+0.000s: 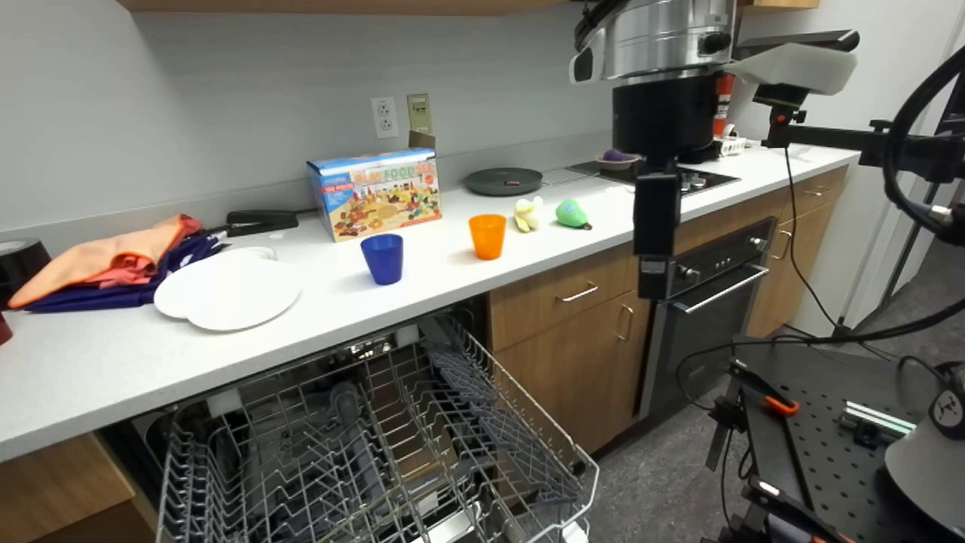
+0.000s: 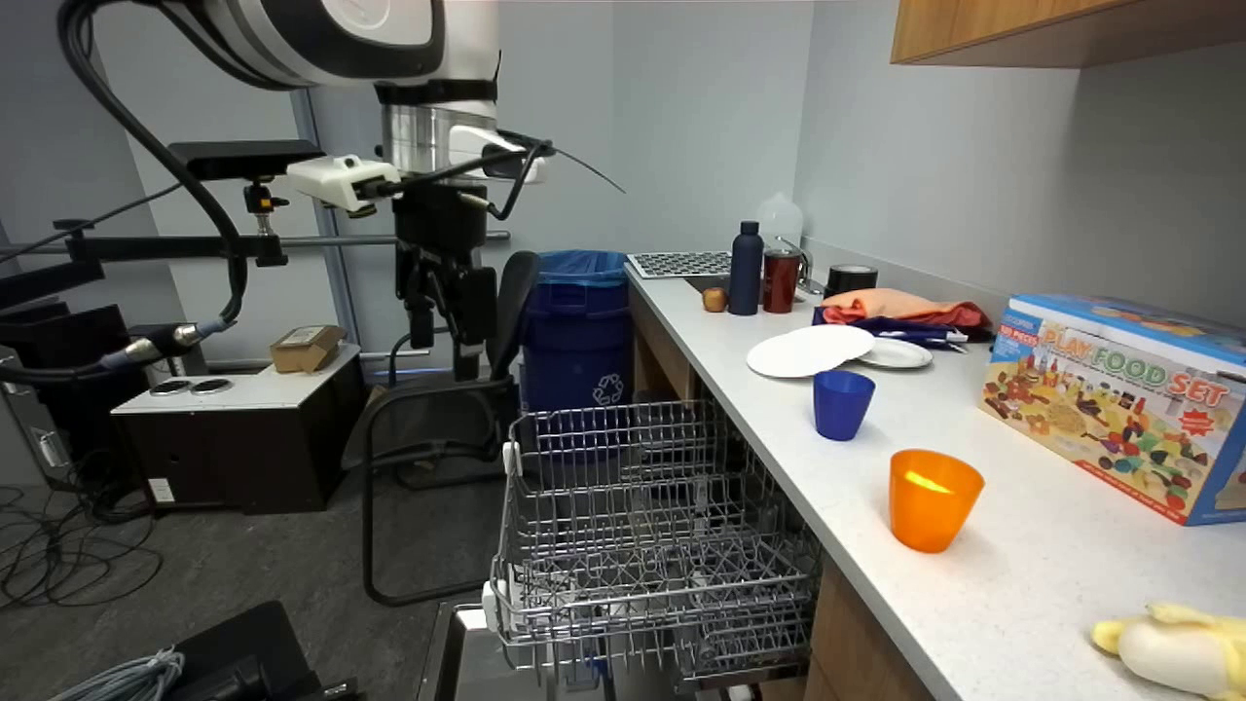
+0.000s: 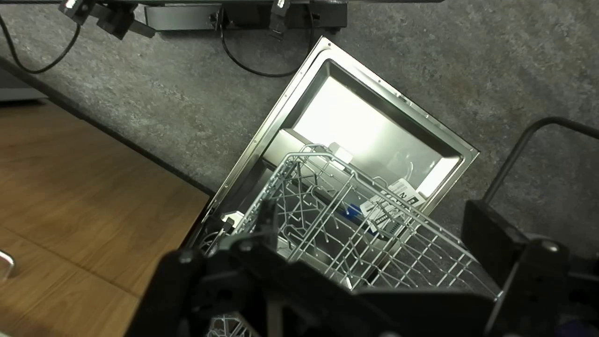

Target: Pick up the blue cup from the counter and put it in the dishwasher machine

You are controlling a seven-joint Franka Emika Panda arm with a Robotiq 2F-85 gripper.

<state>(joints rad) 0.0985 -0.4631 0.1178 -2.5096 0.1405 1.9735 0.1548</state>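
In an exterior view I see the tapered blue cup upright on the white bench, near an orange cup. In an exterior view the pincer hangs well apart from both. In the wrist view its fingers spread wide, dishwasher rack showing between.

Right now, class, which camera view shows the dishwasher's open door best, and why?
The wrist view: it looks down on the lowered dishwasher door, showing its outer edge, two corners and much of its inner face. Both exterior views show only parts of it, low in the picture, beneath the wire rack.
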